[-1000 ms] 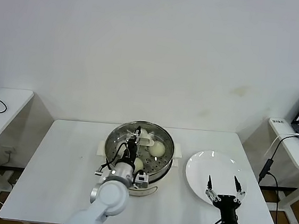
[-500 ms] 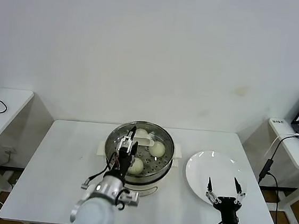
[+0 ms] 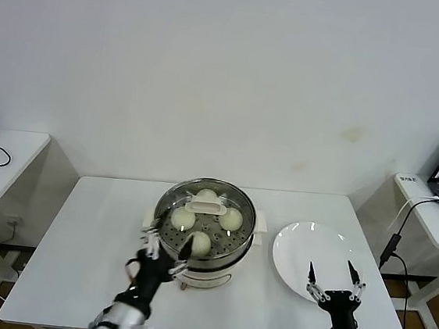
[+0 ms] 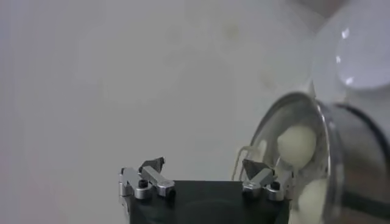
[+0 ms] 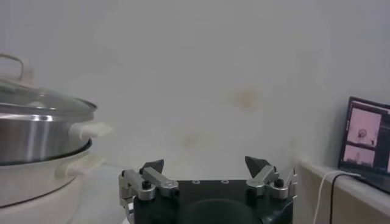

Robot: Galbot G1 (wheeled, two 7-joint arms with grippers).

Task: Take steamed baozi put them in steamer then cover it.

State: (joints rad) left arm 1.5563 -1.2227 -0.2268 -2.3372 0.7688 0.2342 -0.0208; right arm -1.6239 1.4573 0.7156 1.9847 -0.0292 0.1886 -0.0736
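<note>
The left gripper (image 3: 166, 255) hangs at the near left rim of the steamer (image 3: 205, 224), fingers spread, holding nothing. Under the glass lid (image 3: 206, 206) lie the steamed baozi (image 3: 199, 243), 4 in all. Rightward, the right gripper (image 3: 336, 280) hovers over the plate (image 3: 316, 253), fingers spread.

Steamer (image 3: 169, 206): shiny steel basket on cream pot base, table centre, glass lid in place. Inside, cream-white baozi (image 3: 200, 243) visible through lid.
</note>
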